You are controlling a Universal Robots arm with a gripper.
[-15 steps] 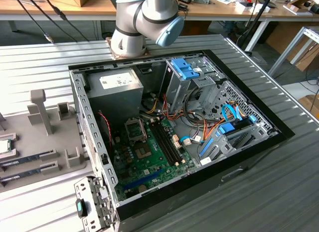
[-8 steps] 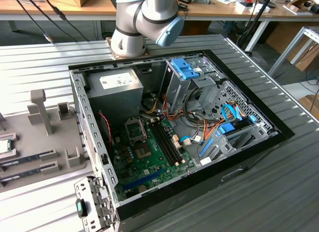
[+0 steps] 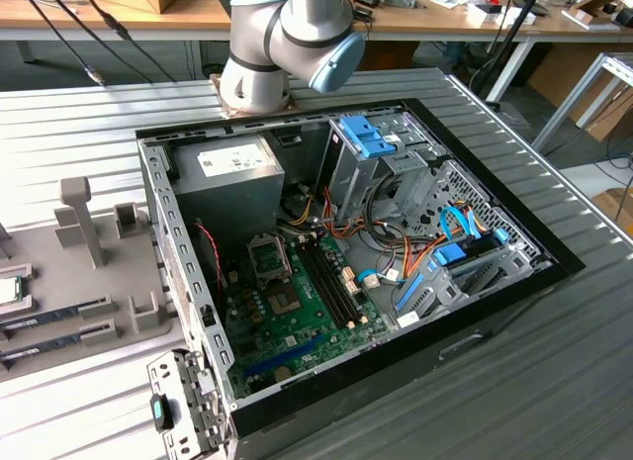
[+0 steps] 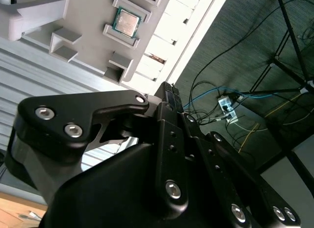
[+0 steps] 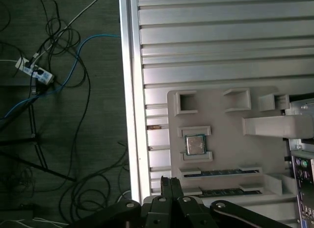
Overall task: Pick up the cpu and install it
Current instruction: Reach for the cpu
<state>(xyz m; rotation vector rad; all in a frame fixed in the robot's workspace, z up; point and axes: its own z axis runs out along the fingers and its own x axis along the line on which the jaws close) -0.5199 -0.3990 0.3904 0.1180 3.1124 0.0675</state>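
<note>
One cpu (image 5: 195,144), one tray (image 5: 230,135), one computer case (image 3: 188,262) (lid off), one robot arm (image 3: 287,35).

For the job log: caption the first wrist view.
Cpu seated in the grey parts tray beside two memory sticks, not yet picked up.

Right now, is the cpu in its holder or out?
In. The cpu lies flat between two brackets on the grey fixture tray in the first wrist view, with nothing gripping it.

The cpu (image 5: 195,144) lies in a pocket of the tray (image 5: 230,125), with the memory sticks (image 5: 221,173) slotted just beside it. The tray rests on the table (image 5: 206,41) near its edge, and the computer case (image 3: 178,242) is on the exterior view's right.
</note>
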